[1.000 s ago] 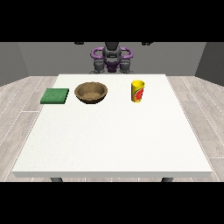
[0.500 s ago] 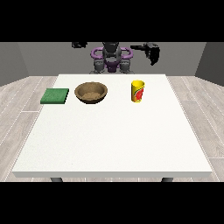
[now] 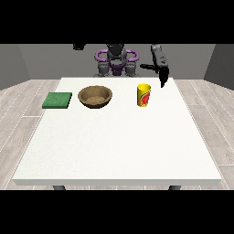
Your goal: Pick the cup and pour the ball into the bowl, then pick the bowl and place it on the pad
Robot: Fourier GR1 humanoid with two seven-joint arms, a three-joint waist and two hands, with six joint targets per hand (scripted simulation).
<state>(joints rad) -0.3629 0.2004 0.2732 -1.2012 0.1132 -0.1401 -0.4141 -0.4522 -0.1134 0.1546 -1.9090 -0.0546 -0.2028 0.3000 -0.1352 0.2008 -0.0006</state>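
The robot [image 3: 116, 61] is showing a small dark grey torso with a darker head block on top. Purple rings are curving out at each shoulder, and rounded grey joint housings are sitting below them. The arm [image 3: 158, 54] at the view's right is showing grey, segmented casing, ending in a black hand [image 3: 162, 75] with dark, slender fingers.

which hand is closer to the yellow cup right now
The left hand, at the view's right: it hangs just above and to the right of the yellow cup. The other hand sits far off at the upper left, beyond the bowl.
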